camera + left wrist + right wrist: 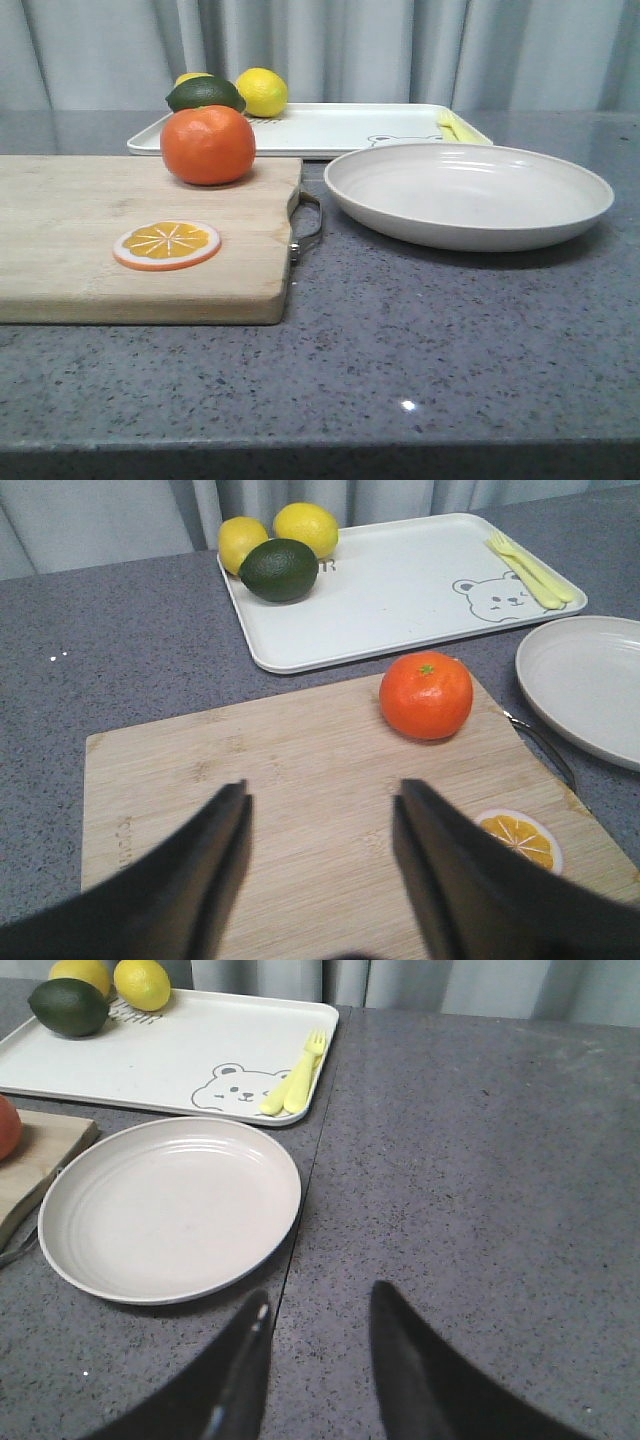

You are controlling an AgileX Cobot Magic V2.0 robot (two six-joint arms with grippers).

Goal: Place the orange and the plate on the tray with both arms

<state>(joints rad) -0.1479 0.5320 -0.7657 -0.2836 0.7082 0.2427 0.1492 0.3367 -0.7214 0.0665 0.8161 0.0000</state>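
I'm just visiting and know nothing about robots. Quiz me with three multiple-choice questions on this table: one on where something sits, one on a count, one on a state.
1. Where does the orange sit?
A. on the tray
B. on the cutting board
C. in the plate

2. How many lemons are on the tray?
A. two
B. one
C. four

3. What state is the plate in?
A. holding a fork
B. turned upside down
C. empty and upright

Answers:
1 B: it rests on the cutting board, near the edge facing the tray.
2 A: two lemons lie beside the lime.
3 C: the right wrist view shows nothing inside, and the right tool is open, off the plate.
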